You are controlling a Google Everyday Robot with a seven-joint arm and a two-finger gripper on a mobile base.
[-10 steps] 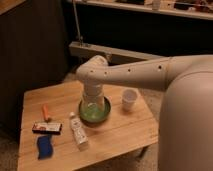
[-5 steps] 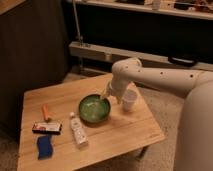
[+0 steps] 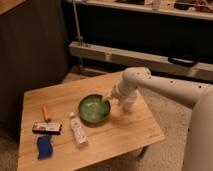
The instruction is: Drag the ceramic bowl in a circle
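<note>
The gripper point(image 3: 107, 97) is holding its jaws spread, pinching nothing, and is hanging at the right-hand rim of the ceramic bowl point(image 3: 93, 109); whether it is touching the rim I cannot tell. The bowl is sitting near the middle of the tabletop point(image 3: 125, 131), lying left of and just below the jaws in the camera view. Being round, it is offering no long axis. The jaws are probably needing to settle onto that near rim before dragging.

Arm point(image 3: 167, 90) out fwd, wrist point(image 3: 121, 92) down, pincer point(image 3: 107, 97) low, jaws apart
</note>
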